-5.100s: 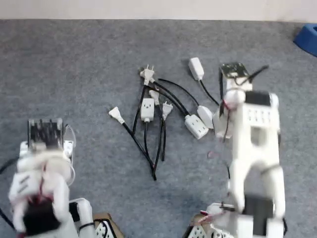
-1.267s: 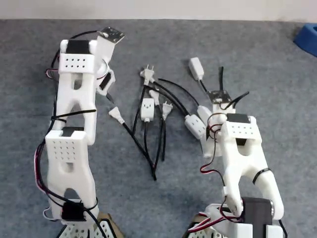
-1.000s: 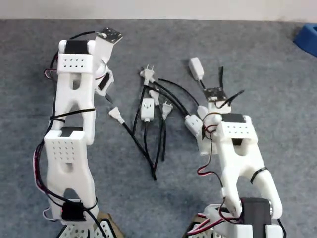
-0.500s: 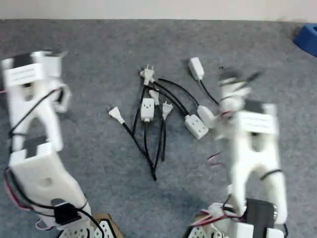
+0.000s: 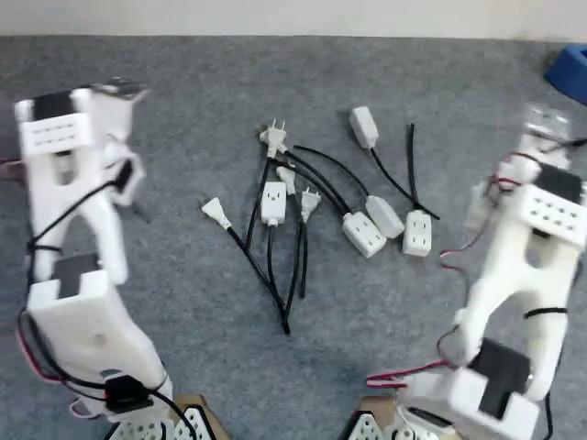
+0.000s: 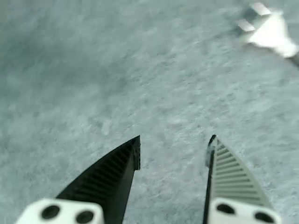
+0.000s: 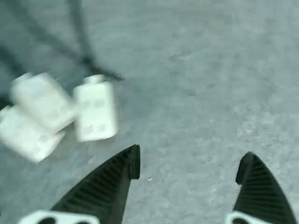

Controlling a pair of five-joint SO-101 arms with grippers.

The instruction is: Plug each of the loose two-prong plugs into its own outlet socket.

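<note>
Several black cords with white ends lie tangled mid-table. Loose two-prong plugs lie at the back, at the left and in the middle. White outlet sockets lie in the tangle and in a cluster to the right. My left gripper is open over bare carpet, with a plug some way ahead of it. My right gripper is open and empty, with the socket cluster to its left. The left arm stands far left, the right arm far right.
Grey carpet covers the whole table. A blue object sits at the back right corner. Another white socket lies behind the cluster. Open carpet lies between each arm and the cords.
Both arms have swung outward from the cords, the left one to the left, the right one to the right. A white socket now lies uncovered where the right gripper was.
</note>
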